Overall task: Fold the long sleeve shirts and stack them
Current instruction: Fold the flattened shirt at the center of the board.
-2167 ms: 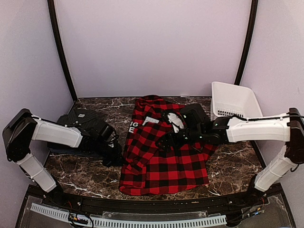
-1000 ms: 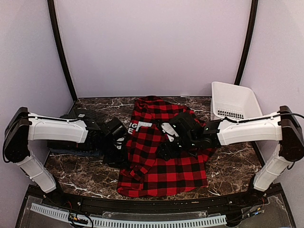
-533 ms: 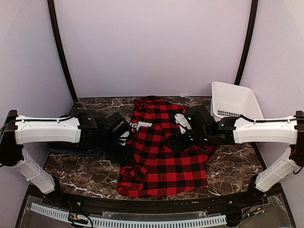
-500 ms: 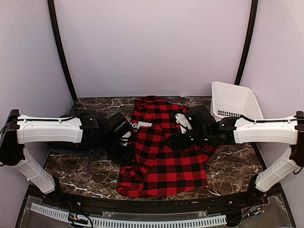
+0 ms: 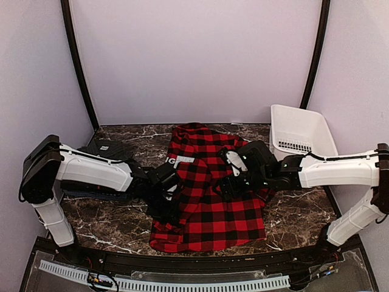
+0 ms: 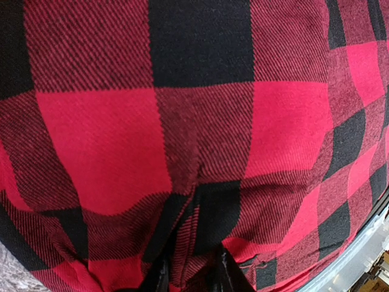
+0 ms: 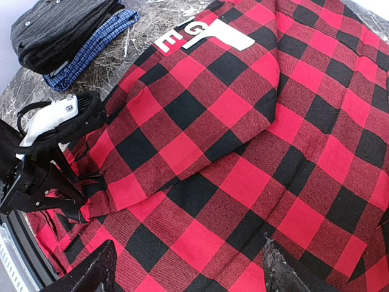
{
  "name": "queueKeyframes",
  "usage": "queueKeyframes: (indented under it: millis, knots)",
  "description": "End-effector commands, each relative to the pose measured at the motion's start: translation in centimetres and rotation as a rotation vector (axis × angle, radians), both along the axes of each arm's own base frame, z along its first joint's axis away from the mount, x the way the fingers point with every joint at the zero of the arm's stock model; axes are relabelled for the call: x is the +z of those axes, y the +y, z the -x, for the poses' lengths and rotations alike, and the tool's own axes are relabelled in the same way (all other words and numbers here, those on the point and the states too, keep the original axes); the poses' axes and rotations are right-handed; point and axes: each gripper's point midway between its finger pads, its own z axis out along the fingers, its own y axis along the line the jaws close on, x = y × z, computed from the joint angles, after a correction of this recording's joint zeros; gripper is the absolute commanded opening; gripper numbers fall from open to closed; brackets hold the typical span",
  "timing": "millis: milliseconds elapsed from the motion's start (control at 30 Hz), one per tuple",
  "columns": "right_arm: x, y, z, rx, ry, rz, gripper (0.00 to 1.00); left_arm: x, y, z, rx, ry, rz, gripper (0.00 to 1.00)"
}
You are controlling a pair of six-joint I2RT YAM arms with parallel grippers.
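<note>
While left gripper (image 6: 191, 275) pinches checked shirt (image 5: 225, 219), right gripper (image 7: 188, 277) (spread) hovers.

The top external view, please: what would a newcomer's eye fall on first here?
The red-and-black checked cloth shirt, spread over the middle of the dark marble table, stands out first. The left gripper pinches a fold at its left edge, while the right gripper hangs open above it. A white plastic basket sits at the far right corner.

Left tool (image 5: 169, 205) and right tool (image 5: 228, 186) sit over the checked shirt (image 5: 209, 222) on the marble table (image 5: 106, 226).
</note>
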Motion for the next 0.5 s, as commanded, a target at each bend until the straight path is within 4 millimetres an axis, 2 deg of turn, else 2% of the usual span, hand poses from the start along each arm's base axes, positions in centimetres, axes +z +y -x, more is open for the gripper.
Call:
queueKeyframes:
  millis: [0,100,267,333,467]
  knots:
    - [0.5,0.4,-0.4,0.002,-0.012,-0.035,0.79,-0.4,0.7,1.5,-0.052,0.032,-0.028,0.27]
    - [0.5,0.5,-0.5,0.008,-0.014,-0.026,0.79,0.5,0.5,0.9,-0.061,0.006,-0.039,0.3]
    - [1.1,0.3,-0.6,0.007,-0.026,-0.022,0.79,4.7,-0.3,-0.4,-0.072,-0.071,0.0,0.35]
    - [1.2,0.1,-0.7,0.006,-0.03,-0.023,0.79,5.5,-0.3,-0.2,-0.084,-0.077,0.006,0.36]
    - [1.0,-0.4,-0.7,-0.005,-0.031,-0.017,0.79,5.9,-0.2,1.3,-0.129,-0.07,-0.014,0.35]
